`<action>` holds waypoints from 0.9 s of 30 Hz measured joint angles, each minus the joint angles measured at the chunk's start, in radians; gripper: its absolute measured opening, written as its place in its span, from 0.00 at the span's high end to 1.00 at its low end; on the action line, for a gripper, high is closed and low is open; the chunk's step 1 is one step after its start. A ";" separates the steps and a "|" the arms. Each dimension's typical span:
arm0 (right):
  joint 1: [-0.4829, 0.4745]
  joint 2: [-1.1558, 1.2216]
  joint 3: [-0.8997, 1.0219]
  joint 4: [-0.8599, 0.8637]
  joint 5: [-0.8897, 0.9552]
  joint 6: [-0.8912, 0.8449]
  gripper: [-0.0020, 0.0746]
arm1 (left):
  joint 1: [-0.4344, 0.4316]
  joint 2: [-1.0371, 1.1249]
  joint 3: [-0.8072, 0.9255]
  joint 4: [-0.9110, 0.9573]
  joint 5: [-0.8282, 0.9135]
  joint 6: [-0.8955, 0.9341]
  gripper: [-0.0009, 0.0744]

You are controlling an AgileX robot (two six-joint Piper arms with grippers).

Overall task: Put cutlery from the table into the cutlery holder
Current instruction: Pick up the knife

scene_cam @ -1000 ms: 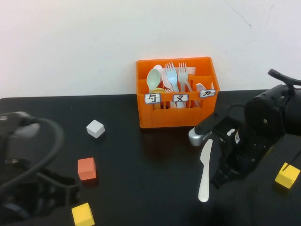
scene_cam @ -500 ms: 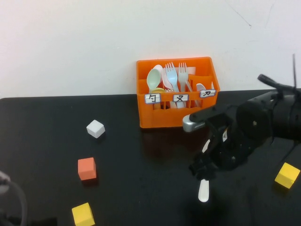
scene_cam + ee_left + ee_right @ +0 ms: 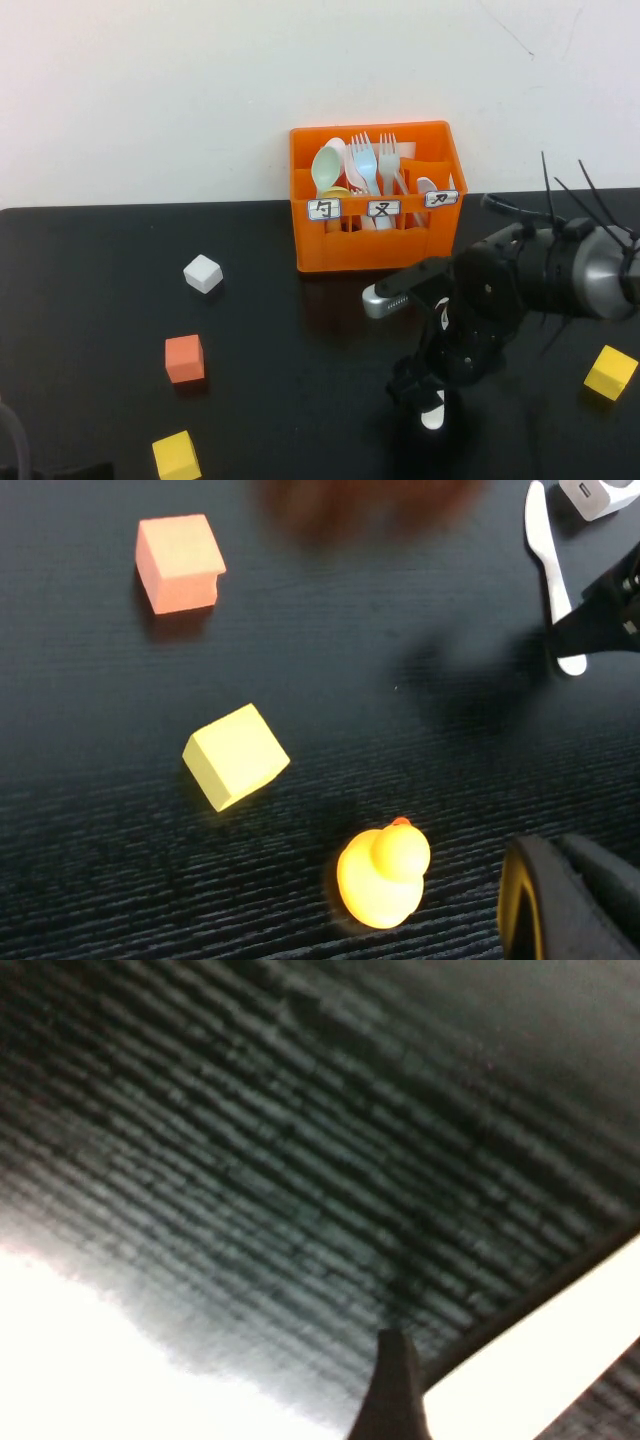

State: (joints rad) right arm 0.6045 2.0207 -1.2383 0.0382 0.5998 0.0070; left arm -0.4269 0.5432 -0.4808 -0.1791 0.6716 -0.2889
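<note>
Right gripper [image 3: 432, 392] hung low over the table [image 3: 300, 400], in front of the cutlery holder [image 3: 376, 196]; whether its jaws stood apart or gripped could not be told. Beneath it lay the white knife [image 3: 548, 570], only its end visible in the high view. The mint spoon [image 3: 326, 168] stood in the holder. The left gripper [image 3: 565, 900] was closed above a yellow duck [image 3: 382, 876].
</note>
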 joint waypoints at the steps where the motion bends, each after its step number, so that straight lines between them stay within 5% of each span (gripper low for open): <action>1: 0.000 0.002 -0.006 -0.027 0.000 0.011 0.29 | 0.000 0.000 0.000 0.000 0.000 0.000 0.99; 10: 0.002 0.031 -0.054 -0.207 0.053 0.096 0.33 | 0.000 0.000 0.014 0.002 -0.020 -0.002 0.99; 27: 0.002 0.060 -0.061 -0.162 -0.001 0.097 0.35 | 0.000 0.000 0.031 -0.002 -0.039 -0.002 0.99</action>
State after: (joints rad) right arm 0.6068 2.0804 -1.2998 -0.1235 0.5986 0.1038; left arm -0.4269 0.5432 -0.4500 -0.1811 0.6329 -0.2906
